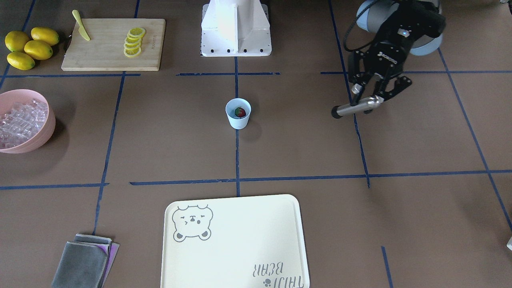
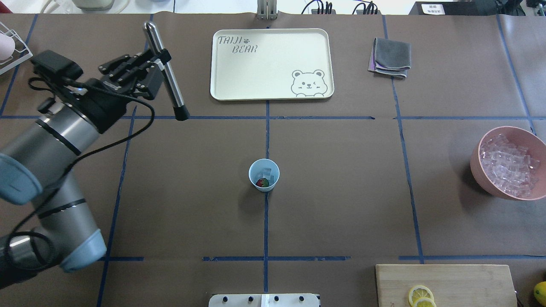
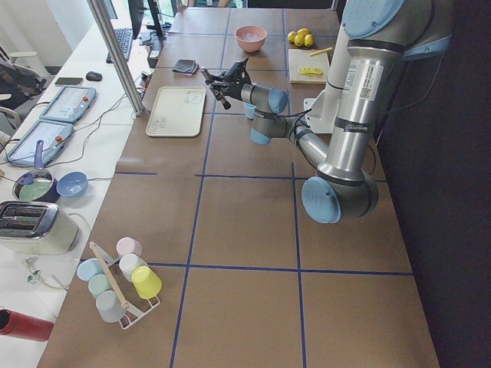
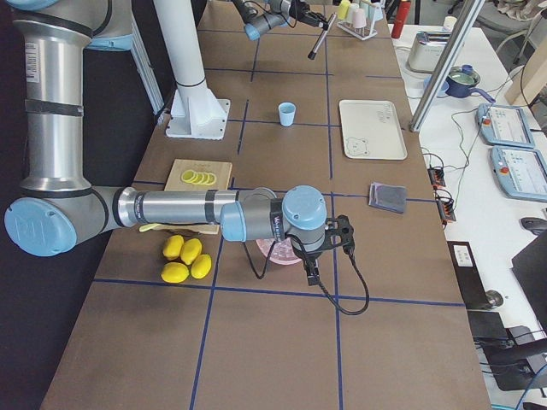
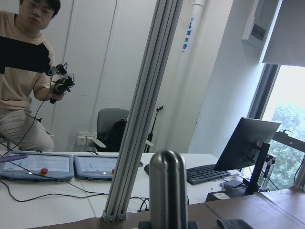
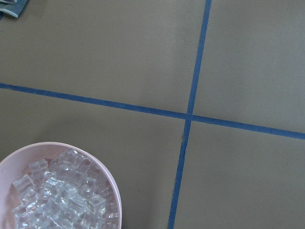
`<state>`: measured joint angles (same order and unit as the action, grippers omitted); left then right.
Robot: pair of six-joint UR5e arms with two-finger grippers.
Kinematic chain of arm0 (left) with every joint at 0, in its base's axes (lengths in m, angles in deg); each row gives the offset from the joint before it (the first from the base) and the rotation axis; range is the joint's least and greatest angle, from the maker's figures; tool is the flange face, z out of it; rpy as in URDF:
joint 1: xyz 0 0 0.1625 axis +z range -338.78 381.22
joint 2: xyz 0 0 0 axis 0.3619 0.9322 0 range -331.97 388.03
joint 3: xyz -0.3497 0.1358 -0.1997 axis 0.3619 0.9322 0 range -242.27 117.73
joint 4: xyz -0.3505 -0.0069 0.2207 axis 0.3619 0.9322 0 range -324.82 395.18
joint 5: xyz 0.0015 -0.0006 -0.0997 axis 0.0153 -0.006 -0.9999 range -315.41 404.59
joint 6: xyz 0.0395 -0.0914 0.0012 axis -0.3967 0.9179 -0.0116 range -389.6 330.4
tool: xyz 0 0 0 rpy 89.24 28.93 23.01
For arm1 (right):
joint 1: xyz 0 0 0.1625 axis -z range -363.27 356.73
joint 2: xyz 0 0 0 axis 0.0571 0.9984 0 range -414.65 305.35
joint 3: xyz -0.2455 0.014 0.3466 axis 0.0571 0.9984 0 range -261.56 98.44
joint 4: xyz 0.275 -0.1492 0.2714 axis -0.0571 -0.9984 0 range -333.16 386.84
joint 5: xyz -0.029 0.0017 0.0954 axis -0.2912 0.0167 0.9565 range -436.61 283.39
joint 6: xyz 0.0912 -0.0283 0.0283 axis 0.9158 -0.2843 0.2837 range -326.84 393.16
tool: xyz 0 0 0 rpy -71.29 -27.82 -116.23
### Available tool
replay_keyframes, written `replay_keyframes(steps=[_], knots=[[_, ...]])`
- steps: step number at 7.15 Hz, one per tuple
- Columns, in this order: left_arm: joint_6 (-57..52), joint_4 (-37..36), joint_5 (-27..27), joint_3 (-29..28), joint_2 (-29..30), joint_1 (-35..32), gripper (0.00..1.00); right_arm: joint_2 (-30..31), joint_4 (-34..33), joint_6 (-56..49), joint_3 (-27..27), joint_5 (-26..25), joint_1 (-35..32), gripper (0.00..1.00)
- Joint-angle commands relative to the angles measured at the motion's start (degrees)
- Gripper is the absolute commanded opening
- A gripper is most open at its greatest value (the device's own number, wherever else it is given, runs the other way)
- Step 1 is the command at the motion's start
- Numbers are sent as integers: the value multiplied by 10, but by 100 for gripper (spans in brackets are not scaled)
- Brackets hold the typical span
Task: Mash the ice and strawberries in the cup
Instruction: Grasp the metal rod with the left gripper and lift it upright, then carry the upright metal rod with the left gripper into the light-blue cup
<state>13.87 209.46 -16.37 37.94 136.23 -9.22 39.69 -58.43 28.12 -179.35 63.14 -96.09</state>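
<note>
Blue cup [image 2: 264, 175] stands well apart from left fingers [image 2: 154, 59] clamping metal rod [image 2: 170, 85].

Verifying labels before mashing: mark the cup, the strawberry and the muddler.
cup [image 1: 238, 121], front-facing view, outer wall.
strawberry [image 1: 240, 112], front-facing view, red flesh inside the cup.
muddler [image 1: 346, 109], front-facing view, metal shaft near its black tip.

Around the cup [image 2: 264, 175] the tabletop [image 2: 341, 192] is open on every side, the tray [image 2: 273, 68], pink bowl [image 2: 475, 164] and cutting board [image 2: 448, 283] stand well apart, and only bare surface lies between it and the left claw [image 2: 160, 57] with its metal rod [image 2: 170, 85].
</note>
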Motion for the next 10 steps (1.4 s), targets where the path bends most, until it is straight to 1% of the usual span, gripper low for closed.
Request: replay_keyframes(steps=[1, 2, 3, 4, 5, 6, 7, 10], knots=[[-13, 49, 74, -73, 74, 56, 0, 3, -1, 0, 2, 0, 0, 99], [-42, 64, 89, -67, 70, 62, 0, 4, -1, 0, 2, 0, 0, 99], [-126, 82, 113, -54, 76, 85, 0, 4, 0, 0, 0, 1, 0, 99], [-170, 83, 145, -50, 75, 126, 0, 4, 0, 0, -1, 2, 0, 99], [-219, 83, 199, -51, 79, 183, 0, 4, 0, 0, -1, 2, 0, 99], [-249, 79, 230, -55, 88, 212, 0, 4, 0, 0, -1, 3, 0, 99], [-262, 73, 233, -57, 113, 222, 0, 4, -1, 0, 0, 3, 0, 99], [-263, 76, 232, -65, 122, 221, 0, 4, -1, 0, -1, 3, 0, 99]])
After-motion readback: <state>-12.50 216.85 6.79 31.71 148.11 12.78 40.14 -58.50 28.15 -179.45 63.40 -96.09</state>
